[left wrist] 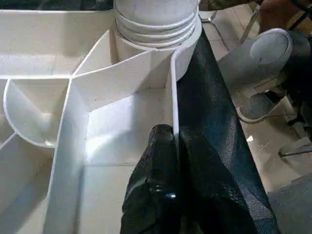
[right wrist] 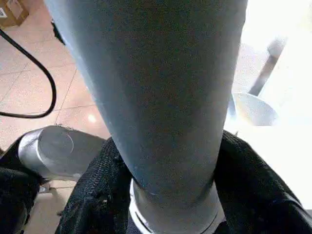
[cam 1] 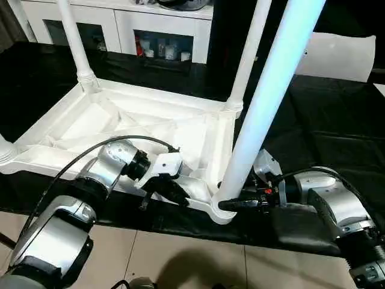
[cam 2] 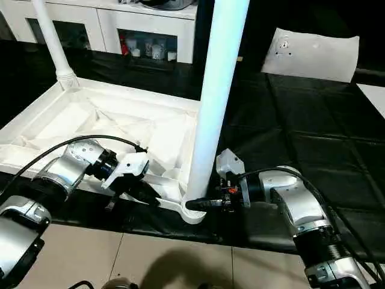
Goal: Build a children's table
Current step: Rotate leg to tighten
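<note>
White plastic rectangular tabletop lies upside down on the black-covered table, ribbed underside up. I see three white tapered tube legs standing in its corner sockets, the nearest leg at the near right corner. My left end effector has its fingers together, pinching the near rim wall of the tabletop. My right end effector is clamped around the base of the nearest leg, one black finger on each side.
</note>
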{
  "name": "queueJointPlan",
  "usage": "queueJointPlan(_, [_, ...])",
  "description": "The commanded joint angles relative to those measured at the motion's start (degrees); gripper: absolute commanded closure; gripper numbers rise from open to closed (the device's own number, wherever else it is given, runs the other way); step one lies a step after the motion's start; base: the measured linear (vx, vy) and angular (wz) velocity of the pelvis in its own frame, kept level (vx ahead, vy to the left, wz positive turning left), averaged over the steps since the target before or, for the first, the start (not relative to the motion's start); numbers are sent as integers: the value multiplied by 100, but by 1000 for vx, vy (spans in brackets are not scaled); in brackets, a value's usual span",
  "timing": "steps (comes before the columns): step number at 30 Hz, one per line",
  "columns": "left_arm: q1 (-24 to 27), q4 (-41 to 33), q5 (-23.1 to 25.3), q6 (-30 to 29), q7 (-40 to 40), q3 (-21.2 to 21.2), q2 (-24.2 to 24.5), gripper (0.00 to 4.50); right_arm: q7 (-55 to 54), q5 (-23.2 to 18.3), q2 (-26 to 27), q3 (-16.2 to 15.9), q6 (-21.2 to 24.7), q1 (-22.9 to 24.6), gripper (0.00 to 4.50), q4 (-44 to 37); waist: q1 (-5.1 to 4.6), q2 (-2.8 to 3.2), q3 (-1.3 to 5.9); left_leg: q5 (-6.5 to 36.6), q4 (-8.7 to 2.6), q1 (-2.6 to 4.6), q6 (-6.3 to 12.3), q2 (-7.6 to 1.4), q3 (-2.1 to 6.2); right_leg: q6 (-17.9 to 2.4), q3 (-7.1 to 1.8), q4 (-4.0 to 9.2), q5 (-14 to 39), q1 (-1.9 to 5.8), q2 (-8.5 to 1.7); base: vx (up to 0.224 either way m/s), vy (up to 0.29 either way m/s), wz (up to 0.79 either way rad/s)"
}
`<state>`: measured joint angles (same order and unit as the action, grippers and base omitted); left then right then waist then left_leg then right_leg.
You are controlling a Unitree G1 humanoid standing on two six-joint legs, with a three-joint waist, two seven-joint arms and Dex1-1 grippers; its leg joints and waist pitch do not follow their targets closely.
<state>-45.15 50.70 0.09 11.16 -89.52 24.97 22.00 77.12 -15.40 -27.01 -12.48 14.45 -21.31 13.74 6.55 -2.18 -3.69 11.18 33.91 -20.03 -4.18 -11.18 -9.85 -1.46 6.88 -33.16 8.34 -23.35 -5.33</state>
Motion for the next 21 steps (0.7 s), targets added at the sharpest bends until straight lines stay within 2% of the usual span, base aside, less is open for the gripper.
queueJointPlan(1, [-141, 62, 212, -106, 208, 64, -131, 450, -177, -176, 138, 27, 197, 69, 249, -140, -36, -37, 395, 927, -407, 17, 269, -254, 10, -935, -354, 359, 1914, 337, -389, 0, 0, 0])
queueJointPlan(3, [-215, 168, 158, -560, 931, -145, -357, 450, -1051, -92, 506, 188, 430, 138, 249, -203, -75, -40, 350, 1188, -428, 40, 135, -226, 30, -753, -322, 444, 2564, 310, -398, 0, 0, 0])
queueJointPlan(6, [-268, 210, 13, -921, 1531, -398, -654, 450, -1954, 189, 863, 249, 596, 154, 249, -168, -125, -34, 350, 1306, -420, 60, 13, -199, 57, -488, -294, 534, 3173, 301, -425, 0, 0, 0])
queueJointPlan(7, [-300, 234, -17, -1035, 1903, -506, -825, 450, -2383, 266, 1072, 304, 776, 135, 250, -142, -181, -36, 332, 1347, -431, 41, -7, -193, 70, -447, -282, 549, 3224, 296, -404, 0, 0, 0])
queueJointPlan(8, [-323, 254, -33, -1107, 2143, -574, -933, 450, -2643, 309, 1208, 348, 863, 117, 250, -123, -226, -51, 339, 1411, -430, 13, -4, -181, 90, -359, -252, 571, 3344, 325, -413, 0, 0, 0])
queueJointPlan(11, [-410, 309, -96, -1426, 2973, -800, -1327, 450, -3507, 449, 1701, 488, 1118, 34, 252, -70, -342, -53, 332, 1496, -402, 36, 40, -153, 84, -342, -241, 619, 3436, 275, -399, 0, 0, 0])
queueJointPlan(12, [-444, 310, -103, -1557, 3319, -900, -1496, 450, -3981, 539, 1947, 564, 1212, -23, 252, -27, -350, -57, 332, 1501, -401, 35, 62, -146, 87, -328, -231, 632, 3481, 276, -404, 0, 0, 0])
queueJointPlan(13, [-480, 308, -113, -1678, 3623, -987, -1647, 450, -4413, 607, 2176, 640, 1296, -91, 252, 40, -361, -31, 325, 1513, -400, 37, 59, -149, 86, -326, -233, 635, 3501, 264, -402, 0, 0, 0])
queueJointPlan(14, [-502, 305, -117, -1749, 3804, -1041, -1737, 450, -4684, 648, 2318, 689, 1348, -134, 252, 85, -414, -50, 330, 1568, -390, 30, 36, -124, 96, -255, -198, 662, 3639, 268, -392, 0, 0, 0])
queueJointPlan(16, [-558, 279, -114, -1901, 4385, -1202, -1962, 450, -5358, 790, 2680, 781, 1457, -268, 252, 188, -440, -38, 345, 1452, -399, 28, 71, -130, 95, -288, -223, 649, 3438, 263, -396, 0, 0, 0])
queueJointPlan(19, [-547, 164, -121, -2044, 4590, -1294, -2062, 450, -5506, 729, 2899, 845, 1362, -286, 252, 143, -455, -27, 357, 1370, -415, 0, 219, -140, 82, -377, -255, 612, 3081, 283, -380, 0, 0, 0])
queueJointPlan(20, [-516, 90, -108, -2053, 4568, -1289, -2067, 450, -5489, 711, 2936, 857, 1311, -271, 197, 110, -448, -20, 369, 1316, -420, 4, 260, -142, 79, -426, -268, 591, 2940, 288, -383, 0, 0, 0])
queueJointPlan(21, [-480, 22, -97, -2060, 4526, -1278, -2056, 450, -5459, 698, 2950, 864, 1269, -250, 184, 82, -447, -21, 371, 1276, -424, -9, 280, -143, 76, -448, -276, 578, 2856, 297, -379, 0, 0, 0])
